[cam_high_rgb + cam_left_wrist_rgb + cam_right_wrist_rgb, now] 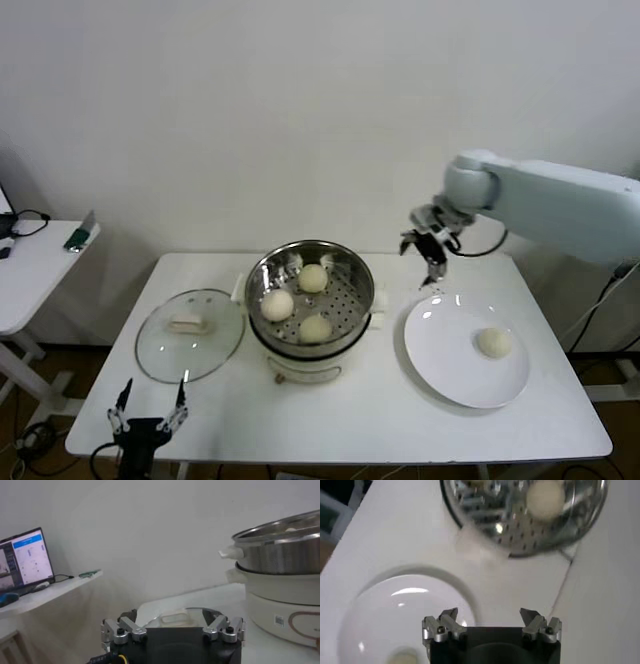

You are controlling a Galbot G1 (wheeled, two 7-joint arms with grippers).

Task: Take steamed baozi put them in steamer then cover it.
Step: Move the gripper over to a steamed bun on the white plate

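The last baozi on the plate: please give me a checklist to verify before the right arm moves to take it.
1. Right gripper jaws open and empty: ok.
2. Last baozi lies alone on the white plate, free to reach: ok.
3. Steamer uncovered, three baozi inside, free space on the tray: ok.
4. Cover lies on the table beside the steamer: ok.
5. Left gripper parked at the table's near edge, jaws open: ok.

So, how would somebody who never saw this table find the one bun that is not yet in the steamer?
Start at the round shiny stainless-steel steamer in the middle of the white table. Go to the robot's right, to the flat round white plate. The small pale cream bun lies alone on it, while the other three sit on the steamer's perforated tray.
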